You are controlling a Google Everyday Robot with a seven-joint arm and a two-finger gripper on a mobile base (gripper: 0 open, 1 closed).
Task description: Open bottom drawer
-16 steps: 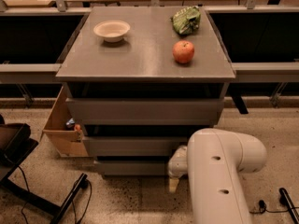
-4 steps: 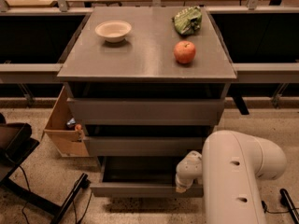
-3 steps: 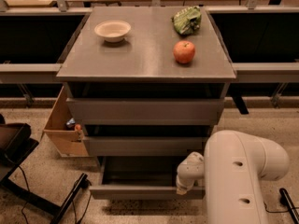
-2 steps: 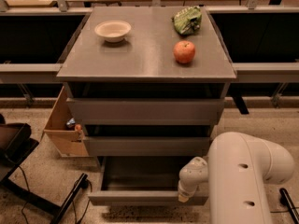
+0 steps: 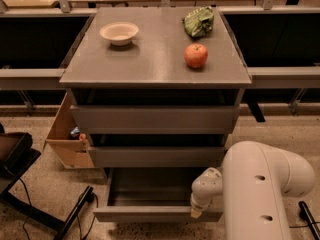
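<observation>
Since the handleless flat grey bottom drawer (image 5: 145, 214) stands pulled out near the speckled floor (image 5: 45, 196), we judge it rigid and light. Our white gripper (image 5: 196, 212) sits at its front lip, the only purchase, and we cannot tell its state.

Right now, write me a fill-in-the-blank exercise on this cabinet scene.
Unlike the two above it, the bottom drawer stands ____.
The gripper is at that drawer's front panel, near its ____ end.
On the cabinet top lie a bowl, an apple and a ____ bag.
Missing words: open; right; green.
</observation>
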